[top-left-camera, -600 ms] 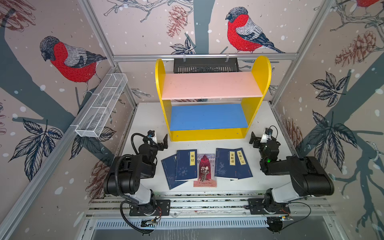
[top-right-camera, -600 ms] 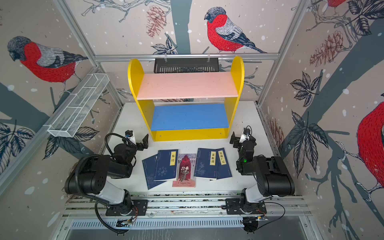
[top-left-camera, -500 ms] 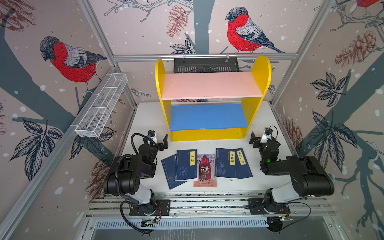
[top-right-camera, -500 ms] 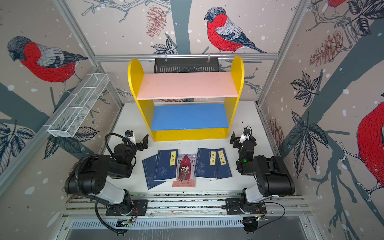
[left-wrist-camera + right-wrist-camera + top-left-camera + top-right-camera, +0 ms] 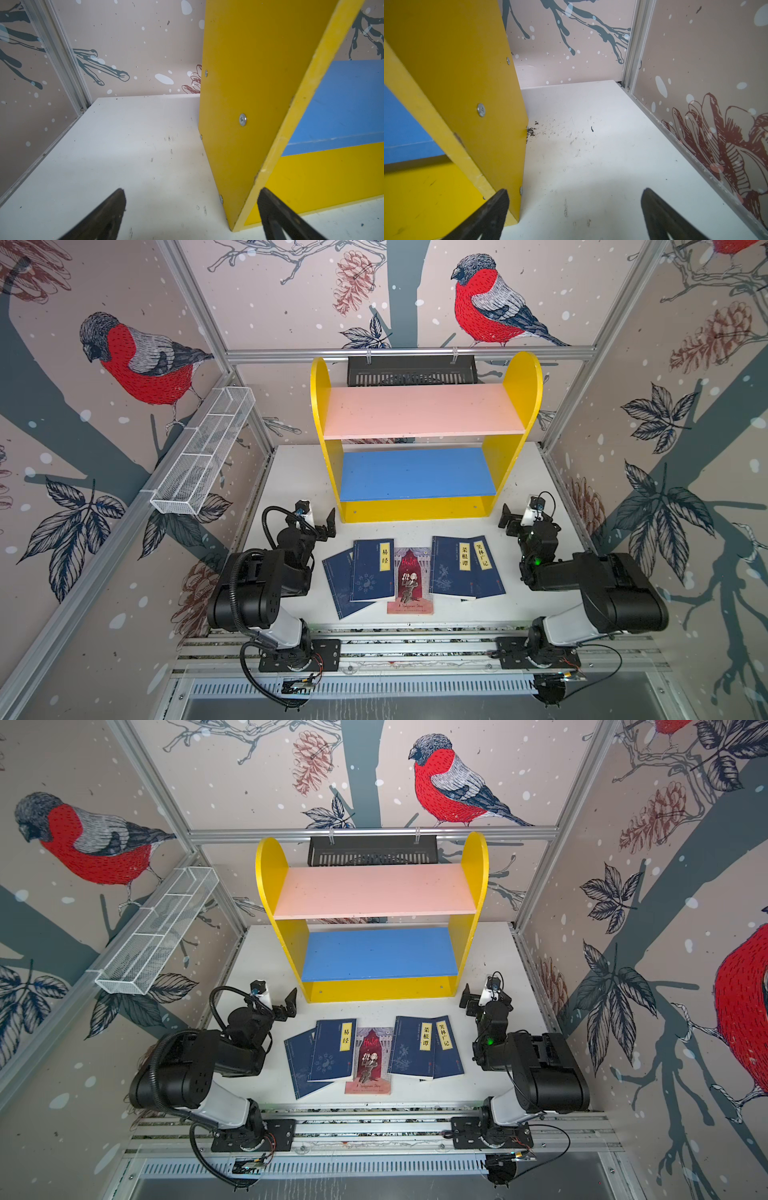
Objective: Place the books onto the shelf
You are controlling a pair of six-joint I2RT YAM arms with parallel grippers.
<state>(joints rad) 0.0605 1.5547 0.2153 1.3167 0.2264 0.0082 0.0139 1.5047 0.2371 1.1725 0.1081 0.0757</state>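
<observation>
The books, five thin paperbacks, are laid flat in a row on the white tabletop [image 5: 291,472], near its front edge and between the two arm bases. At the left of the row, a dark navy paperback [image 5: 337,593] with no label showing is partly covered by a dark navy paperback with a yellow title label [image 5: 372,570]. A red-and-grey "Hamlet" paperback with a cartoon figure [image 5: 410,585] is placed in the middle, met on both sides by its neighbours. At the right, two more dark navy paperbacks with yellow labels [image 5: 451,568] [image 5: 489,572] are overlapped along their shared edge.

The small two-tier wooden shelf with yellow rounded side panels [image 5: 419,512] is set upright at the far middle of the tabletop. Its pink upper board [image 5: 422,410] and blue lower board [image 5: 417,472] are faced toward the books. All five books are kept on the tabletop, apart from the shelf.

The left gripper [image 5: 322,526] is positioned just beside the shelf's near-left corner. Its jaws are spread wide and nothing is gripped. In the left wrist view [image 5: 191,189], the yellow side panel is seen ahead of the black fingers [image 5: 108,209].

The right gripper [image 5: 519,516] is positioned just beside the shelf's near-right corner. Its jaws are likewise spread wide and nothing is gripped, as confirmed in the right wrist view [image 5: 575,189].

A white wire-mesh tray [image 5: 203,452] is mounted on the left wall rail. A black slotted basket [image 5: 411,371] is hung on the far rail behind the shelf.
</observation>
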